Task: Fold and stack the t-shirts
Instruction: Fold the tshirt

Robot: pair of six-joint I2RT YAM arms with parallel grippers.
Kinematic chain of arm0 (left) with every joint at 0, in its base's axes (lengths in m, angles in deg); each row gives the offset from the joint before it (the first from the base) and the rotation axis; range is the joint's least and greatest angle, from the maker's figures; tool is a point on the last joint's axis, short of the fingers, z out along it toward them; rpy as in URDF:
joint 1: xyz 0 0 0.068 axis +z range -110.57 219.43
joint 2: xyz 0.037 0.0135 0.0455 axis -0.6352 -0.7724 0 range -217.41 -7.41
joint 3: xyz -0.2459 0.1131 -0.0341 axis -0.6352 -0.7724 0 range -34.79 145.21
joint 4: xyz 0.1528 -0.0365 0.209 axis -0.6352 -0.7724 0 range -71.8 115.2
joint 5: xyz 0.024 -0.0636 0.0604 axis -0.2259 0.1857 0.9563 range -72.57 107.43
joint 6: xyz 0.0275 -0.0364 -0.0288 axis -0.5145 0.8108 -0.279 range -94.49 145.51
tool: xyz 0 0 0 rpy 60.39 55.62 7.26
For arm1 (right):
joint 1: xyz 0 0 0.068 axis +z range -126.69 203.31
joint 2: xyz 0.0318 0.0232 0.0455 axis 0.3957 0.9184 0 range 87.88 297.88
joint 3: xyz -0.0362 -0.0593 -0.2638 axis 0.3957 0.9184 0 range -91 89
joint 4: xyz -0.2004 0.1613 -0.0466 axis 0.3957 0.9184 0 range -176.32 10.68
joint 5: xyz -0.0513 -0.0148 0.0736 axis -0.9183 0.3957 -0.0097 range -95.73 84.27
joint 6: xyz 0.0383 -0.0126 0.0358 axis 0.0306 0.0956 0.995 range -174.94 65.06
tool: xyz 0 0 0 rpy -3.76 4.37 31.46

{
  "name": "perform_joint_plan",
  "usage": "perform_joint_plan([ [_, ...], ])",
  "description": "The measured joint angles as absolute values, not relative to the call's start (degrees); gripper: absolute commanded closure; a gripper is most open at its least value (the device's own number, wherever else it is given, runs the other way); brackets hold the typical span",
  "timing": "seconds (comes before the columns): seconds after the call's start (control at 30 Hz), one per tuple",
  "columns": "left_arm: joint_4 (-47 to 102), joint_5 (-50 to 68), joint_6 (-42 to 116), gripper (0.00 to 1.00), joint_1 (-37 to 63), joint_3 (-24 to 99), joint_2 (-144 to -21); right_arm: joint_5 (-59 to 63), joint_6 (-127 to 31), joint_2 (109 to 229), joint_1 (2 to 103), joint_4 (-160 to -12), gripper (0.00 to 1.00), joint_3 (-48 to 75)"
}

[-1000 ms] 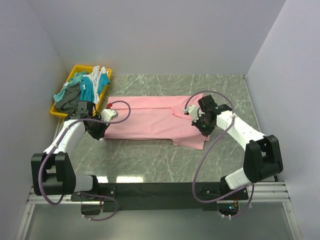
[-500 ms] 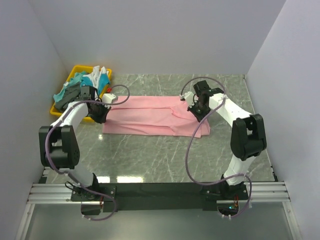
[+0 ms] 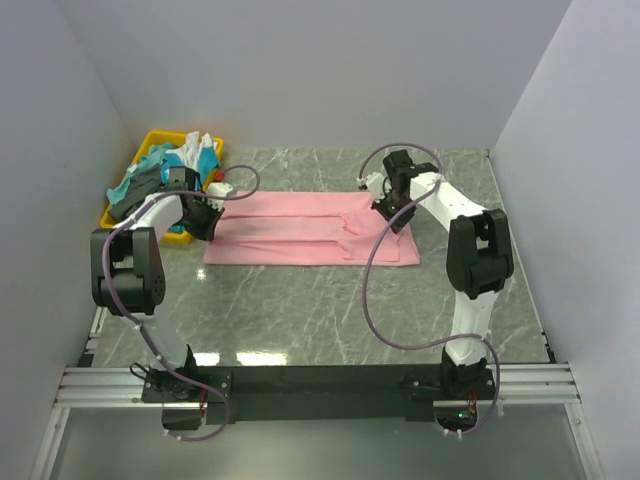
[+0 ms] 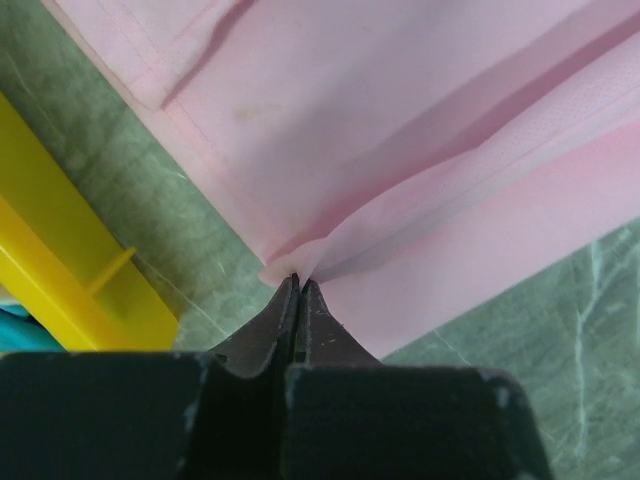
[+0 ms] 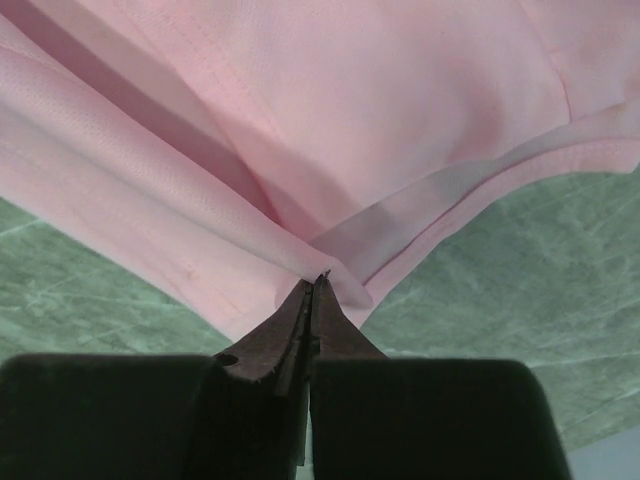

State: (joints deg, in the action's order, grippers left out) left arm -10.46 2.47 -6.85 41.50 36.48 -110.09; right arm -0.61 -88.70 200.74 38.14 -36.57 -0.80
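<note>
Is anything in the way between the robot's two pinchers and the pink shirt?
Nothing visible. The left gripper and the right gripper are each shut right on a folded edge of the plain light pink cloth t-shirt.

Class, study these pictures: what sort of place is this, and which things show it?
Probably a robotics lab test cell: plain walls box in a marble-patterned table, the left arm and right arm are bolted to a metal rail, and a yellow bin holds shirts.

We see a green marbled table (image 3: 300, 310). On it lies a pink t-shirt (image 3: 290, 228), folded lengthwise. A yellow bin (image 3: 150, 141) sits at its far-left corner.
</note>
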Motion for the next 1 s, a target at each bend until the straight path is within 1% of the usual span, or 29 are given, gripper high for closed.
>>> perform_joint_plan([
  [0.17,-9.04,3.17,-5.52,0.99,41.50,37.92,-111.62,-1.37,-88.18,202.97,38.14,-36.98,1.00,-1.13],
  [0.23,-8.72,3.30,-4.99,0.96,41.50,38.55,-112.18,-1.77,-87.63,203.12,38.07,-37.24,1.00,-1.13],
  [0.27,-8.45,3.36,-4.73,0.95,41.50,38.84,-112.45,-1.90,-87.32,203.15,38.03,-37.38,0.95,-1.13],
  [0.3,-8.37,3.41,-4.53,0.91,41.50,39.03,-112.73,-1.96,-86.89,203.15,37.96,-37.51,0.91,-1.13],
  [0.33,-8.32,3.63,-4.23,0.81,41.50,39.19,-113.04,-2.07,-86.56,203.12,37.90,-37.64,0.87,-1.13],
  [0.37,-8.26,3.87,-4.03,0.76,41.50,39.21,-113.23,-2.16,-86.10,203.12,37.85,-37.75,0.82,-1.13],
  [0.4,-8.34,4.04,-3.77,0.71,41.50,39.21,-113.36,-2.33,-85.79,203.12,37.81,-37.86,0.71,-1.13],
  [0.43,-8.43,4.37,-3.42,0.65,41.50,39.21,-113.43,-2.53,-85.12,203.12,37.77,-37.86,0.68,-1.13],
  [0.47,-8.47,4.54,-3.24,0.62,41.50,39.21,-113.43,-2.81,-84.68,203.12,37.68,-37.81,0.66,-1.19],
  [0.53,-8.50,4.76,-2.68,0.55,41.50,39.21,-113.32,-3.16,-84.11,203.12,37.48,-37.35,0.65,-1.92],
  [0.6,-8.78,4.72,-2.04,0.53,41.56,39.21,-113.10,-3.14,-83.34,202.93,37.20,-36.94,0.64,-2.94],
  [0.63,-9.04,4.63,-1.78,0.46,41.56,39.21,-112.69,-3.01,-83.04,202.49,37.00,-36.79,0.64,-3.34],
  [0.83,-10.33,1.59,0.08,0.43,41.61,39.21,-105.98,0.16,-81.31,197.03,36.21,-32.81,0.67,-3.75],
  [0.93,-10.29,0.22,1.06,0.42,41.61,39.19,-102.48,2.45,-78.71,193.90,36.17,-32.09,0.58,-1.22],
  [1.0,-10.16,-0.55,1.52,0.41,41.61,39.14,-101.12,4.07,-76.74,192.65,36.17,-32.24,0.56,1.80],
])
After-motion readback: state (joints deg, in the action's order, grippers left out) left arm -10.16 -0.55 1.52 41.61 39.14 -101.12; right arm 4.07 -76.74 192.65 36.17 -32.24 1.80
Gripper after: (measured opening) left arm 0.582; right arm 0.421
